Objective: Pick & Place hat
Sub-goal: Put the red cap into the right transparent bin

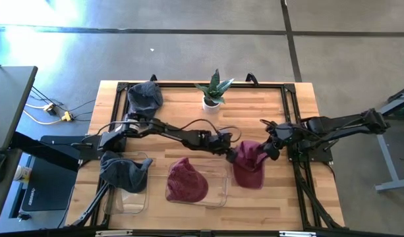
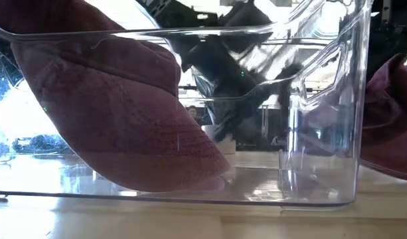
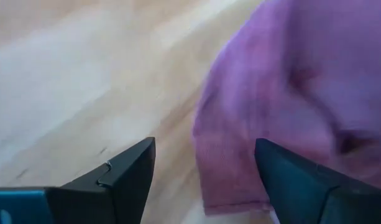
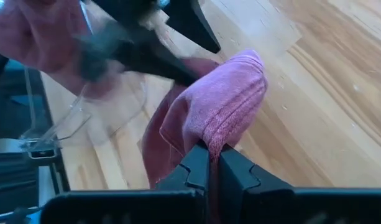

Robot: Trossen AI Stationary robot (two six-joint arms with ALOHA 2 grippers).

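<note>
A maroon hat (image 1: 249, 164) lies on the wooden table to the right of a clear bin (image 1: 218, 197). My right gripper (image 1: 271, 153) is shut on it at its right side. My left gripper (image 1: 232, 155) reaches in from the left and stands open at the hat's left edge. In the left wrist view that edge (image 3: 240, 155) lies between the open fingers (image 3: 206, 146). A second maroon hat (image 1: 186, 181) rests inside the clear bin, and it fills the low view (image 2: 123, 119). My left gripper has the hat's edge between its open fingers; I cannot tell whether either finger touches the cloth. My right gripper pinches a raised fold of the hat's cloth (image 4: 222, 127) between its two fingers, slanting down from the table's right side. The fold stands up from the fingers, and the hat's lower part (image 1: 249, 178) lies on the table.
A grey hat (image 1: 122, 170) sits in a second clear bin at the near left. Another grey hat (image 1: 144, 97) lies at the far left corner. A small potted plant (image 1: 213, 91) stands at the far edge. Bare wood lies near the right edge (image 1: 300, 197).
</note>
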